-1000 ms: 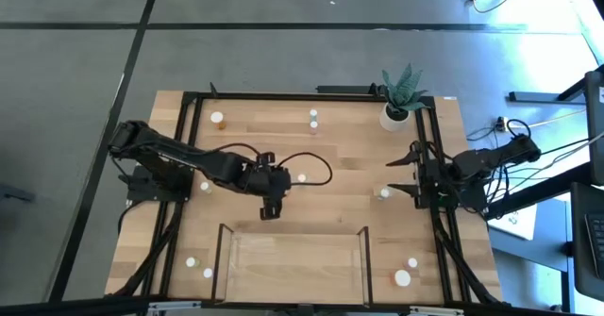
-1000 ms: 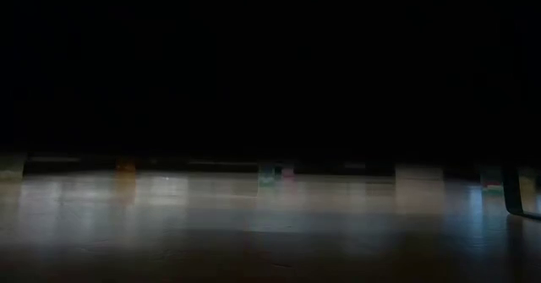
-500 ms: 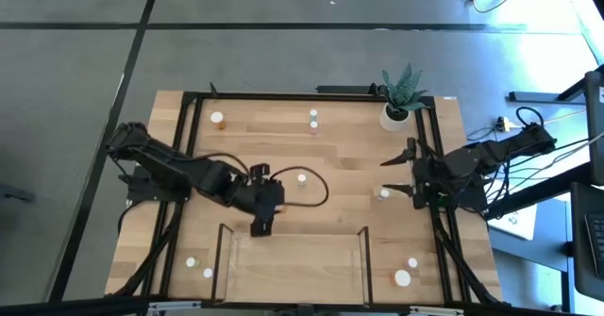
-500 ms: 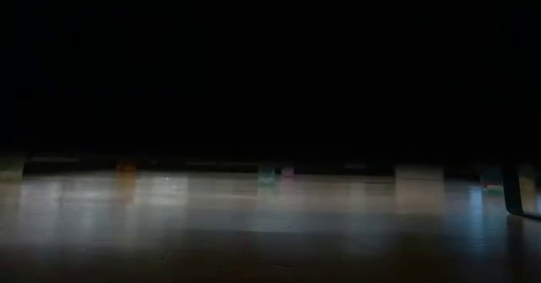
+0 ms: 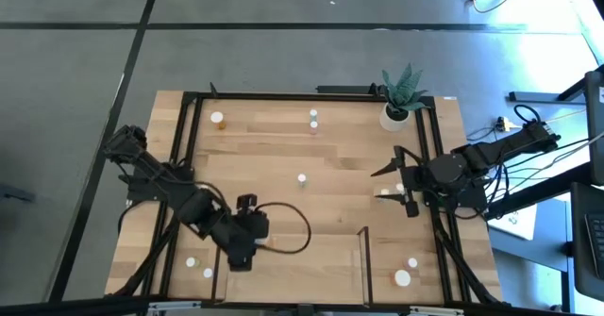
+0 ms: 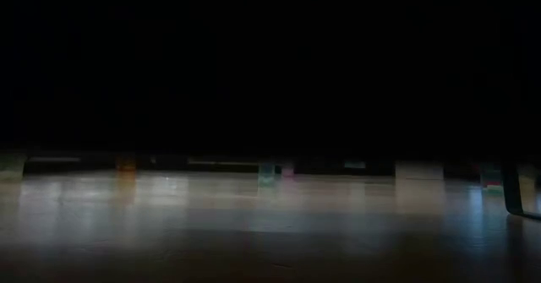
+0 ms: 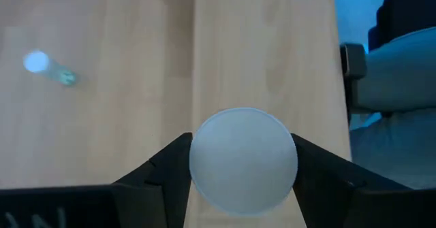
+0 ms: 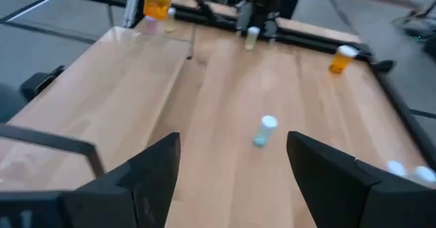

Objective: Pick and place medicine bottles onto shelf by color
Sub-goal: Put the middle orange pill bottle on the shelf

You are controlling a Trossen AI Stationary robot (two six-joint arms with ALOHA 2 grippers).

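Gripping a white-capped bottle point(image 7: 243, 161) between both jaws, left gripper point(image 5: 242, 257) hangs over the shelf's point(image 5: 311, 264) left end at the near edge of the surface point(image 5: 264, 141); only the left wrist view shows the cap filling the gap between the fingers point(image 7: 160, 173), with pale board below and a small bottle point(image 7: 46, 67) standing further off. Waiting at the right side, jaws wide apart with nothing between, right gripper point(image 5: 396, 179) sits by a small bottle point(image 5: 384, 194); seen through its own camera, that bottle point(image 8: 264, 130) stands upright ahead. Scattered elsewhere in the overhead view: bottles at the far edge point(image 5: 218, 119), centre point(image 5: 302, 177), near left corner point(image 5: 192, 261) and near right corner point(image 5: 403, 278). Showing almost nothing, low view stays dark apart from a dim strip of wood.
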